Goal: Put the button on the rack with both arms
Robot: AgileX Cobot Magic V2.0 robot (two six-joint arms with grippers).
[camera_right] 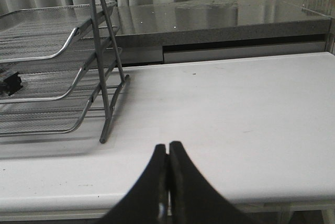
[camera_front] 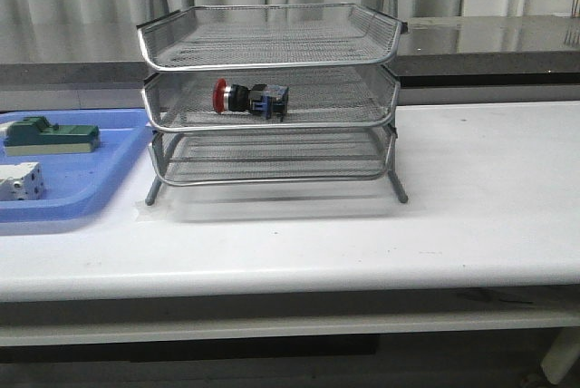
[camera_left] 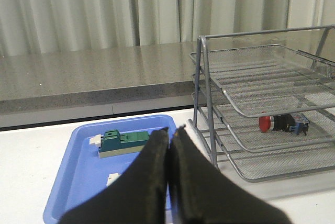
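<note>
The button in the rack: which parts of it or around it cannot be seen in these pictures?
- Button: its underside, front view, blurred behind mesh.
- Button in right wrist view: cut off by the picture edge.
- Rack top: cut off, front view.
- White part: hidden by left gripper.

**No legible writing in any view**

No text, label, brand, number or sign can be read anywhere. The button (camera_front: 251, 98) in the rack (camera_front: 269, 98) shows no readable marking on its red head or blue block. The green block (camera_front: 50, 135) and the white part (camera_front: 20, 181) in the blue tray (camera_front: 109, 179) carry none that can be made out, and neither does the counter (camera_front: 471, 198).
</note>
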